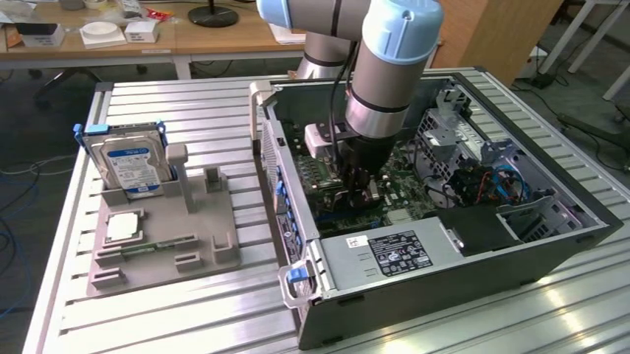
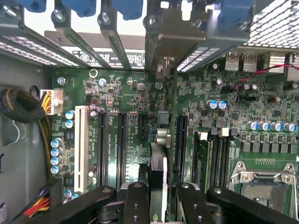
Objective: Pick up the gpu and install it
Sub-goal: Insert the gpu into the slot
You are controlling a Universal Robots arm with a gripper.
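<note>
My gripper (image 2: 159, 205) is down inside the open computer case (image 1: 551, 243), over the green motherboard (image 2: 126, 93). Its two black fingers (image 2: 136, 200) are shut on the gpu (image 2: 159, 161), which I see edge-on as a thin upright card running away from the fingers. The card's silver bracket end (image 2: 163, 42) reaches the row of rear slot covers. The card stands between two long black expansion slots (image 2: 121, 140), close above the board; I cannot tell whether it touches a slot. In the exterior view the gripper (image 1: 356, 193) hangs low under the arm's wrist, just above the board.
A grey fixture tray (image 1: 162, 247) on the exterior view's left carries a hard drive (image 1: 128, 166), a processor chip (image 1: 123, 225) and a memory stick (image 1: 147, 247). The power supply (image 1: 394, 251) sits at the case rear. A processor socket (image 2: 264, 186) and cable bundle (image 2: 18, 105) flank the slots.
</note>
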